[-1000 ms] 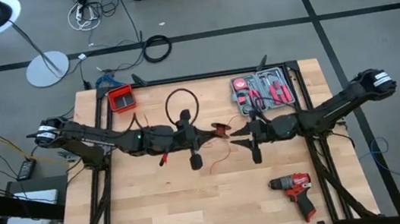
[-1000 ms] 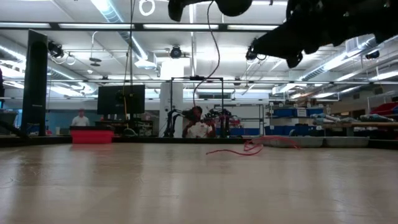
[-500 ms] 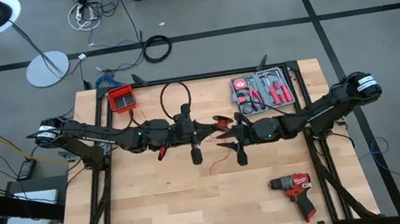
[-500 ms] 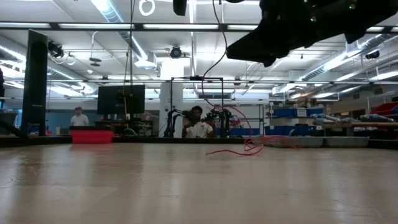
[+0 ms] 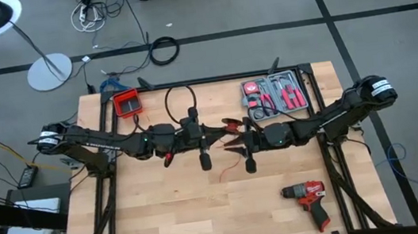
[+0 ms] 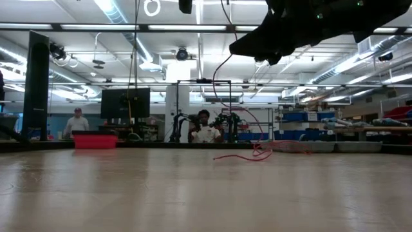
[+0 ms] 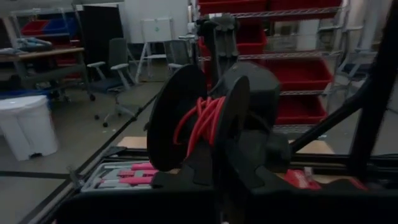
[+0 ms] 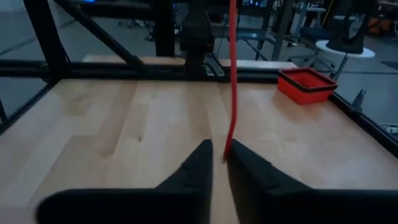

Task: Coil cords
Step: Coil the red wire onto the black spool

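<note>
The cord is a thin red wire, partly wound on a small black spool (image 7: 199, 118). My left gripper (image 5: 215, 134) is shut on the spool above the table's middle. My right gripper (image 5: 241, 138) faces it from the right, close by, closing on a free stretch of the red wire (image 8: 232, 74). The rest of the wire lies slack on the table (image 5: 234, 160). In the low view (image 6: 248, 154) it lies on the table and arcs up toward the arms. My left gripper holds the spool by its lower part (image 7: 205, 165), set between the two fingers. It comes level from the table's left. The spool stands on edge, clear of the table, with red turns showing between its flanges. The fingers hide the exact place of contact. My right gripper is closing on a single strand of the red wire (image 8: 227, 148) between its two fingertips. It comes level from the table's right. From the fingertips the wire runs straight on toward the left arm, and it looks fairly taut there.
A red bin (image 5: 127, 103) stands at the far left of the table. An open tool case (image 5: 277, 95) sits at the far right and a red drill (image 5: 308, 198) at the near right. A black cable ring (image 5: 163, 51) lies on the floor beyond the table.
My right gripper has gone toward the table's left, closing up on the spool in my left gripper. A stretch of the red wire has risen off the table into an arc; its end still lies on the table.
</note>
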